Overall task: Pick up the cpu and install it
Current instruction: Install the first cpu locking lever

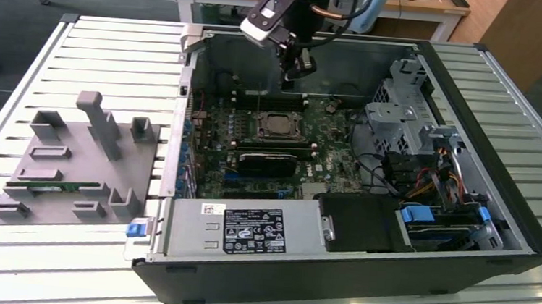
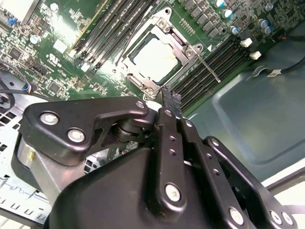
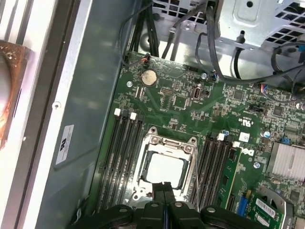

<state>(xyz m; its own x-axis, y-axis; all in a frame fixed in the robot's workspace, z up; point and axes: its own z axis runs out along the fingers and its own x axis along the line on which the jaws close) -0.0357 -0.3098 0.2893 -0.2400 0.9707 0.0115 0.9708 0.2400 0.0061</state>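
Note:
The cpu lies flat in its socket on the green motherboard inside the open computer case. A metal frame surrounds its silver top. In the exterior view my gripper hangs inside the case just beyond the socket, above the board and apart from the chip. Both wrist views show its black fingers pressed together with nothing between them.
Dark memory slots flank the socket on both sides. A drive cage and cables fill the case toward the exterior view's right, a power supply its near end. A grey tray with posts holds a green memory stick.

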